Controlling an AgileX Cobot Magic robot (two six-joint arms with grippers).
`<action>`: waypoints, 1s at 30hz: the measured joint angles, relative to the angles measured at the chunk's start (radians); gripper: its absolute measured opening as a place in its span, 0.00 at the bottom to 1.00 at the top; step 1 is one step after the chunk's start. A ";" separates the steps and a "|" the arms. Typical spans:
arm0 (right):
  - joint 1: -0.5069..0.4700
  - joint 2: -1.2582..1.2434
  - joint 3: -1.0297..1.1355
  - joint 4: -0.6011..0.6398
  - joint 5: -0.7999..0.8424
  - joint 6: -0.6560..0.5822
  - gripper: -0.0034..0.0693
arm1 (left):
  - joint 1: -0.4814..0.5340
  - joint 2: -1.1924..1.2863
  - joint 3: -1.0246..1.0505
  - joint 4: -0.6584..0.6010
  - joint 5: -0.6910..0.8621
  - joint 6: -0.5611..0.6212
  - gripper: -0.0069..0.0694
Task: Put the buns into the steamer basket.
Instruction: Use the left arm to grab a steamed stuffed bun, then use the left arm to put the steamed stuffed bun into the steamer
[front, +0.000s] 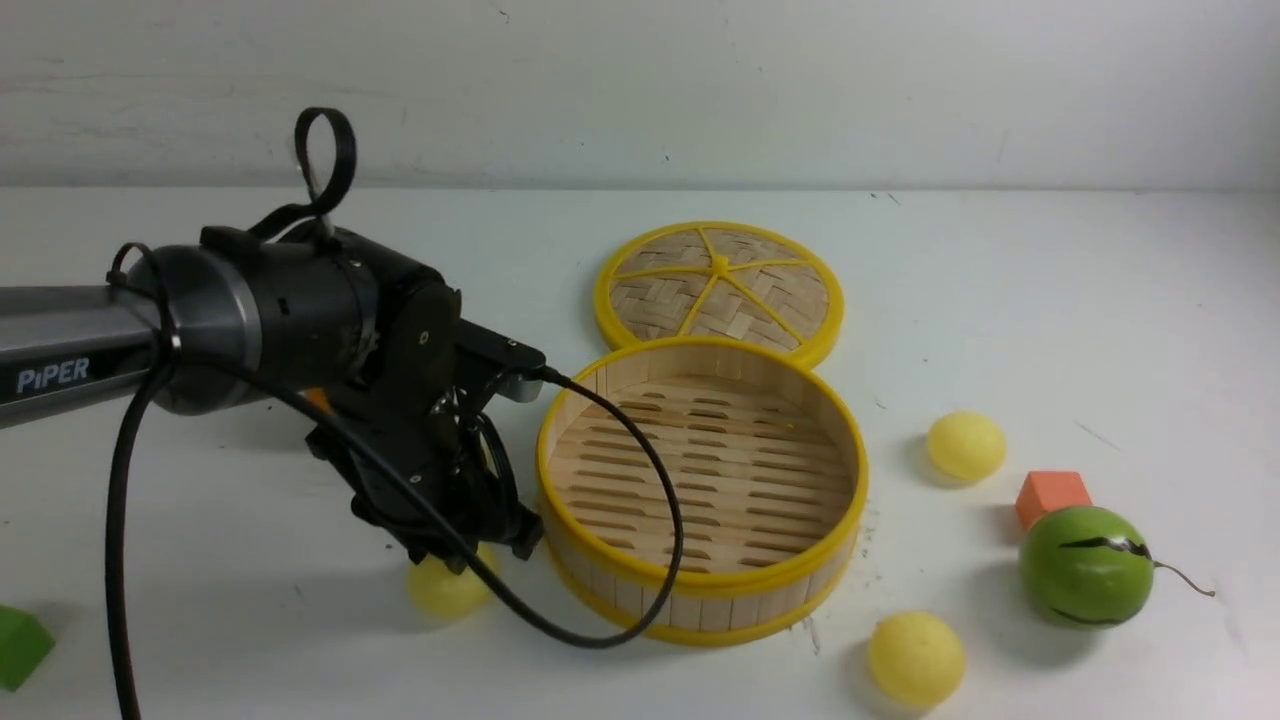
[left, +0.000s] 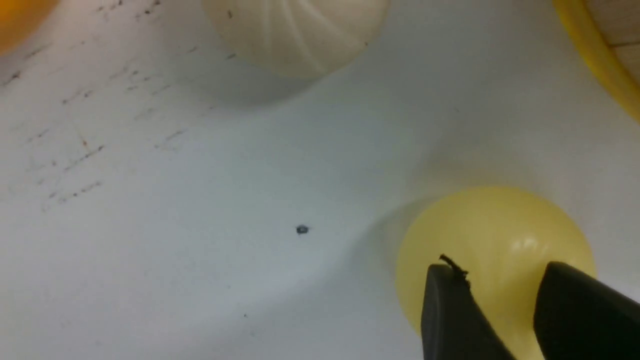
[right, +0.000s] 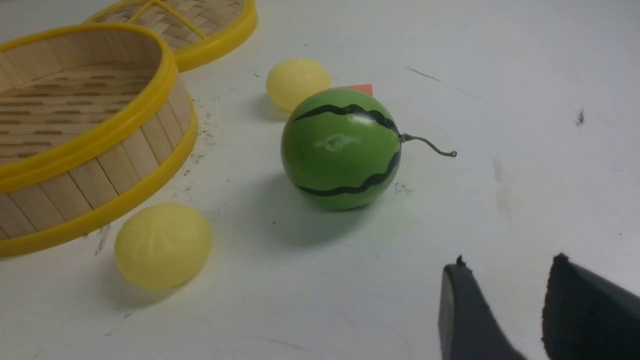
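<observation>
Left hand (front: 455, 570) | angled down | open | above yellow bun (front: 450, 588)

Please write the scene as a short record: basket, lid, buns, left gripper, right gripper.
basket: on table, no bun inside
lid: behind basket, on table
buns: yellow ones and pleated one, all outside basket
left gripper: open, over a yellow bun
right gripper: open, nothing between fingers
</observation>
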 joint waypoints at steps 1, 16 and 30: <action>0.000 0.000 0.000 0.000 0.000 0.000 0.38 | 0.000 0.001 0.000 0.000 -0.005 0.000 0.40; 0.000 0.000 0.000 0.000 0.000 0.000 0.38 | 0.000 0.012 0.000 -0.012 0.002 0.000 0.08; 0.000 0.000 0.000 0.000 0.000 0.000 0.38 | -0.017 -0.133 -0.234 -0.079 0.184 0.025 0.07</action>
